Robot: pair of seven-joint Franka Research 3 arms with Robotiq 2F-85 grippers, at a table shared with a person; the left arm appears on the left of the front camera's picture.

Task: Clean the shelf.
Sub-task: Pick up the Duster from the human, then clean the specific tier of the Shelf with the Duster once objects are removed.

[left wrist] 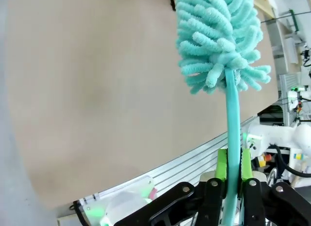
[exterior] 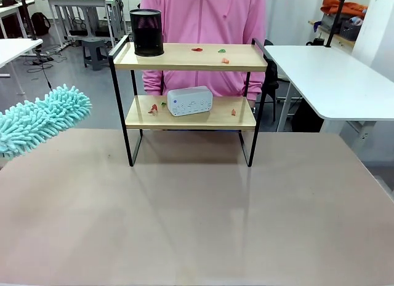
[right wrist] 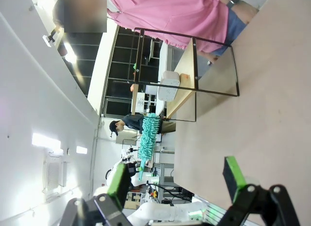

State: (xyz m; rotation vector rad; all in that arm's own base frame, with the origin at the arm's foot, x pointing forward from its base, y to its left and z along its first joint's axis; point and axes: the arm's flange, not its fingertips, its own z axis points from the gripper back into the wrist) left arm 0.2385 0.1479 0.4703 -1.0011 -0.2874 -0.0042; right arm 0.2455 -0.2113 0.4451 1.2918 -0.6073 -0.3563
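Observation:
The shelf (exterior: 178, 58) stands at the table's far middle, two light wooden boards on a black frame. Small red and green scraps (exterior: 223, 55) lie on both boards. A black mesh cup (exterior: 146, 32) sits at the top left and a white box (exterior: 189, 101) on the lower board. A fluffy teal duster (exterior: 40, 119) hangs at the left, apart from the shelf. My left gripper (left wrist: 233, 164) is shut on the duster's handle (left wrist: 233, 119), the head (left wrist: 218, 36) pointing away over the table. My right gripper (right wrist: 176, 176) is open and holds nothing; the shelf (right wrist: 194, 75) lies far ahead of it.
A person in a pink top (exterior: 203, 15) stands right behind the shelf. The brown table (exterior: 197, 212) stretches bare in front of the shelf. White tables (exterior: 332, 77) stand at the right and far left.

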